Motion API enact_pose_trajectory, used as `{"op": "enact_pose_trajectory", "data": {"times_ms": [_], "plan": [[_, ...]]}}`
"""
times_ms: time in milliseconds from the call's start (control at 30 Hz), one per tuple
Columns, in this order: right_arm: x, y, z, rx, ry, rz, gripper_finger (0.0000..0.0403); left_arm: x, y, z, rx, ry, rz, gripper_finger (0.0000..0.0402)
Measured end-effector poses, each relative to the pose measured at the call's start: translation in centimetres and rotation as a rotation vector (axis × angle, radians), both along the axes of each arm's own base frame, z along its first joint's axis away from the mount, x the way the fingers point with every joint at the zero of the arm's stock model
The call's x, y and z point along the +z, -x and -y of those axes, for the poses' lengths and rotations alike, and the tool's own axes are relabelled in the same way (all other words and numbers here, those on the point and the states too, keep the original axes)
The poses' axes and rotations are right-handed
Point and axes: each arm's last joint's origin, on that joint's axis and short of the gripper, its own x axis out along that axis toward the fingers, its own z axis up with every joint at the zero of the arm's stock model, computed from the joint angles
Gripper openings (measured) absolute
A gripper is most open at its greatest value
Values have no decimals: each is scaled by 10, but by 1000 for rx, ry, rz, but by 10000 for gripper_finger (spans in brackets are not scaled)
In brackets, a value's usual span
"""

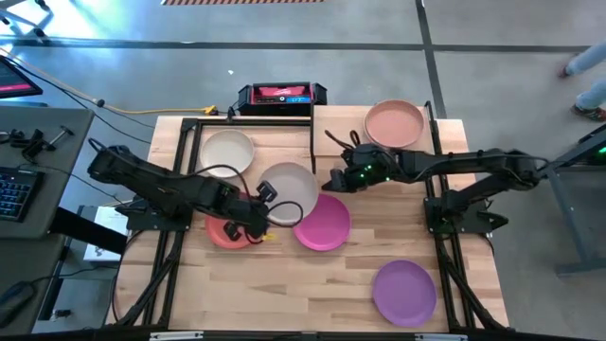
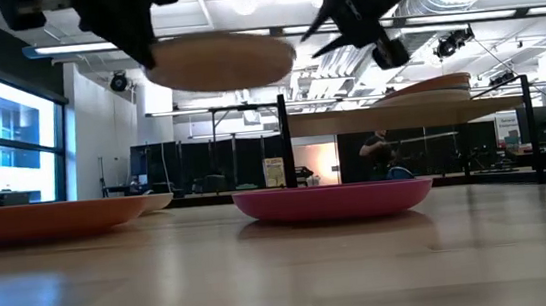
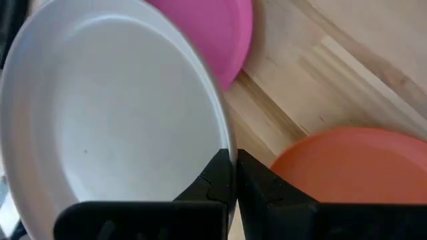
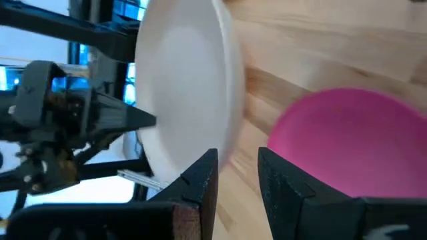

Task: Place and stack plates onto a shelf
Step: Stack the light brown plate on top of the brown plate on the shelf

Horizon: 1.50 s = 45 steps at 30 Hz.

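Observation:
My left gripper (image 1: 261, 203) is shut on an off-white plate (image 1: 289, 189), which it holds in the air above the table's middle; the low view shows this plate (image 2: 219, 62) well clear of the tabletop. My right gripper (image 1: 331, 179) is open at the plate's opposite rim (image 4: 227, 127), fingers pointing at it without touching. A magenta plate (image 1: 323, 224), an orange-red plate (image 1: 225, 232), a second off-white plate (image 1: 227, 152) and a purple plate (image 1: 404, 292) lie flat on the table. A pale peach plate (image 1: 393, 123) rests on the shelf (image 2: 390, 119). My left gripper pinches the off-white plate's rim (image 3: 229, 143) between its two fingers, on the side nearest the table's left. The fingers (image 3: 217, 180) come steeply down from the left. The plate is lifted clear and lies close to level.
The shelf's black posts (image 1: 312, 123) stand at the far side, just beyond the held plate. The magenta plate (image 2: 333, 199) lies directly under the held plate's near-right side. A red-and-black device (image 1: 281, 95) sits beyond the far edge. Bare wood lies along the near edge.

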Motion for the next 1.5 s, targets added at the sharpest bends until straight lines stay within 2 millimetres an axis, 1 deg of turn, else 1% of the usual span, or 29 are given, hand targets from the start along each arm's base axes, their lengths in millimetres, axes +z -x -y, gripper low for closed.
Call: {"op": "enact_pose_trajectory", "data": {"times_ms": [200, 267, 433, 567, 800, 1067, 1200, 1367, 1433, 1500], "plan": [[-13, -9, 1, -9, -17, -39, 87, -12, -5, 1, 7, -18, -66, 1], [-17, -12, 1, -12, -23, -47, 87, -15, -10, 2, 7, -16, -54, 1], [-24, -18, 0, -2, -28, -57, 87, -21, -13, 3, 14, -22, -77, 1], [-27, -21, -2, 2, -28, -52, 87, -23, -15, 3, 18, -23, -74, 1], [-35, -22, -3, -5, -31, -105, 87, -22, -19, 5, 17, -6, -33, 1], [-34, -24, -4, -19, -20, -88, 86, -20, -22, 6, 25, 10, 2, 1], [-34, -24, -3, -22, -22, -88, 68, -19, -24, 6, 27, 17, 22, 1], [-35, -24, -3, -36, -30, -91, 14, -19, -25, 6, 51, 26, 38, 1], [-35, -24, -3, -38, -29, -91, 7, -19, -25, 6, 66, 22, 46, 1], [-35, -24, -3, -43, -28, -92, 10, -19, -25, 6, 78, 17, 50, 1]]}}
